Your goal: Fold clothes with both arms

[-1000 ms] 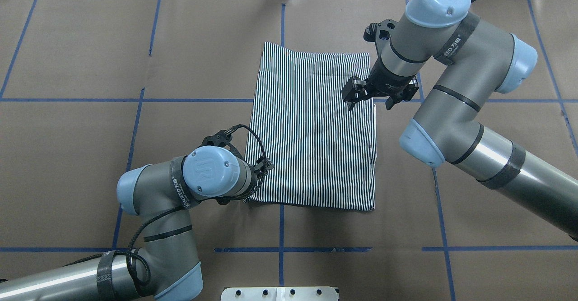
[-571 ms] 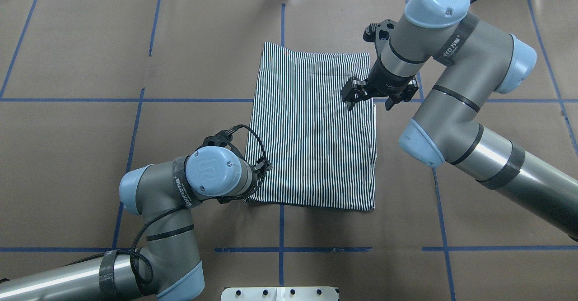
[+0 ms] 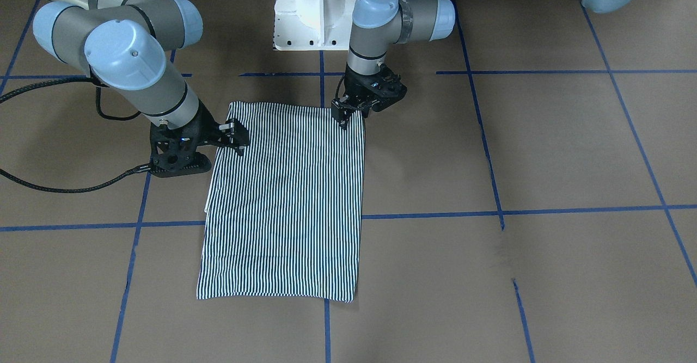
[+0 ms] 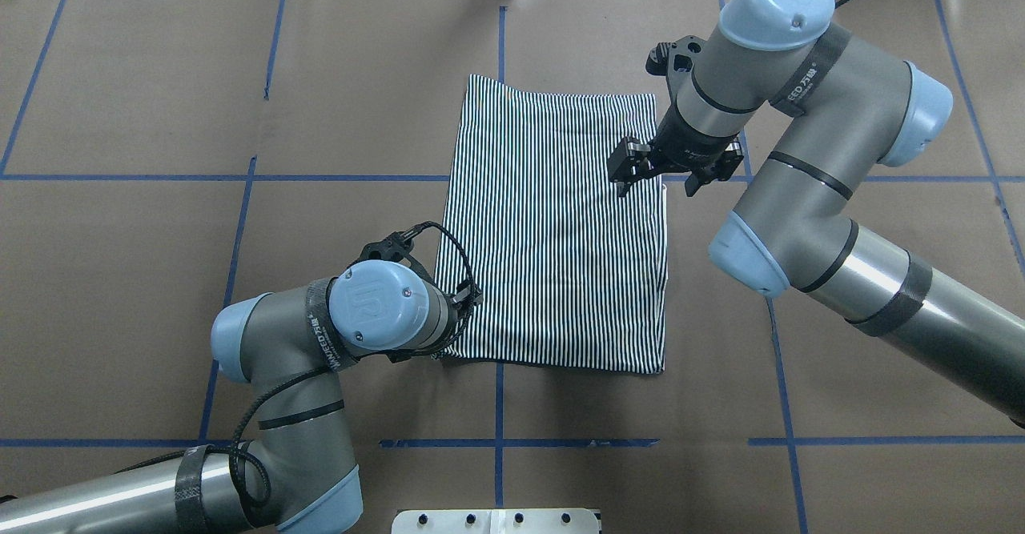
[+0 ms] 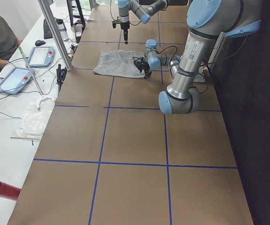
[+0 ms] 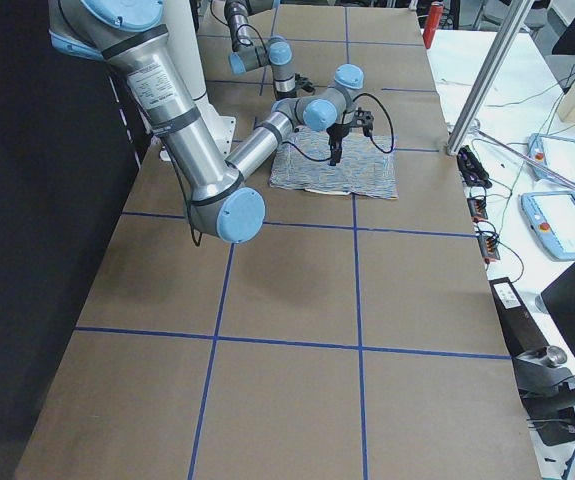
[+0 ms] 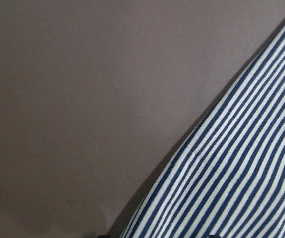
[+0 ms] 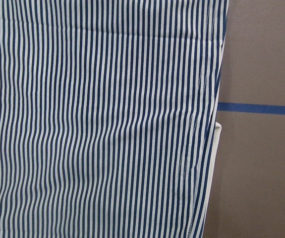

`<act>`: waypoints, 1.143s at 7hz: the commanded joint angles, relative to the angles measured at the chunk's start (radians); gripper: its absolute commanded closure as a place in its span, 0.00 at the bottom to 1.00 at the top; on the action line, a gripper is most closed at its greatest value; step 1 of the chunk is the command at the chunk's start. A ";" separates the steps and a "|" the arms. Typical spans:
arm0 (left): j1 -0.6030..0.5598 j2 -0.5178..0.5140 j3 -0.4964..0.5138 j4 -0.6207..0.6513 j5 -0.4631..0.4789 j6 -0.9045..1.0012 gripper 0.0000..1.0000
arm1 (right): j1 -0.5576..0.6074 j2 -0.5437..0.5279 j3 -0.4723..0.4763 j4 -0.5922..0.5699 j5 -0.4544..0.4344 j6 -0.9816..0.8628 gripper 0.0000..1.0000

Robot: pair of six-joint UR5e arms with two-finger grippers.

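The brown counter [image 4: 160,278] is ruled into large squares by blue tape lines [image 4: 240,178]. The white pedestal [image 3: 313,9] stands at its near edge.

The right arm [image 4: 801,166] reaches in from the side and bends back toward the middle. The left arm [image 4: 280,358] curls in low, its wrist tipped down over the cloth.

The striped polo shirt [image 4: 552,222] lies flat at the centre of the counter, folded into a tall rectangle. Only plain navy-and-white stripes face up.

The right hand [image 4: 657,186] hangs above the shirt's right edge, about a third of the way down from its far end. It is spread wide and grips nothing. One finger [image 4: 621,175] is over the stripes and the other is out past the edge, over bare counter.

The left hand [image 3: 343,119] points down at the shirt's near left corner. Its tips are still well apart there. I cannot tell whether they are starting to close, but they have no cloth pinched between them.

A cream sliver [image 8: 216,130] peeks out from under the right edge, beside a tape line.
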 commanded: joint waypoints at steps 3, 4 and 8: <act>0.007 0.010 -0.009 0.017 0.004 0.005 1.00 | -0.001 0.000 0.001 0.000 0.001 0.000 0.00; 0.010 0.026 -0.047 0.019 0.002 0.017 1.00 | -0.001 0.000 0.001 0.000 0.001 0.000 0.00; 0.045 0.038 -0.083 0.054 0.002 0.023 1.00 | -0.006 0.000 0.002 0.000 -0.001 0.005 0.00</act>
